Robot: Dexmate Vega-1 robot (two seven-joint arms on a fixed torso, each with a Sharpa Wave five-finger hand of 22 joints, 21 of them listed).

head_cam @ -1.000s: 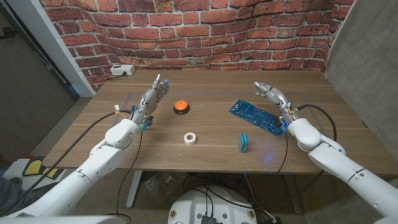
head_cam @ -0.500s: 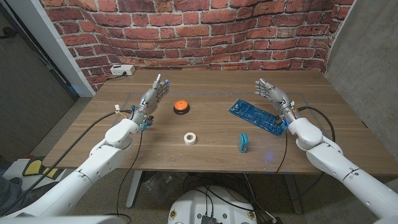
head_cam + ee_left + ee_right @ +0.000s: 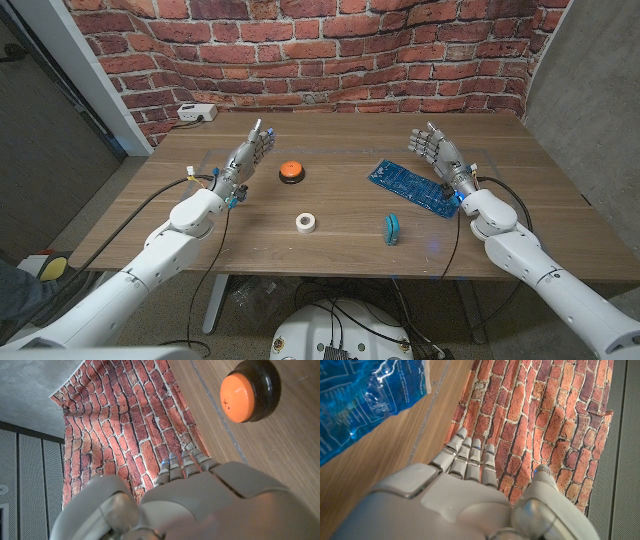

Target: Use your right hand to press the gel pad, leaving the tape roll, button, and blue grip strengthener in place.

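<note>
A: Right, from the head view, where's the gel pad?

B: The blue gel pad (image 3: 411,185) lies flat on the wooden table (image 3: 330,235), on the robot's right side. The right hand (image 3: 437,152) is just beside its far right end, fingers apart and holding nothing. It doesn't touch the pad's edge.

A: And the others?

B: The orange button (image 3: 290,171) on its black base sits left of centre. The white tape roll (image 3: 306,222) lies nearer the front edge, and the blue grip strengthener (image 3: 392,228) stands to its right, near the pad's front corner but apart from it. The left hand (image 3: 247,155) is close to the button on its left, fingers extended, gripping nothing. A white power strip (image 3: 197,113) sits at the back left by the brick wall (image 3: 330,50).

A: Left wrist view?

B: The left hand (image 3: 200,495) shows from behind, fingers (image 3: 182,466) together and straight, empty. The button (image 3: 250,390) is well apart from them on the wood.

A: Right wrist view?

B: The back of the right hand (image 3: 465,495), with straight, unclenched fingers (image 3: 470,457) and nothing held. The gel pad (image 3: 365,395) glistens to one side, printed with pale lettering, with bare wood between it and the fingers.
</note>
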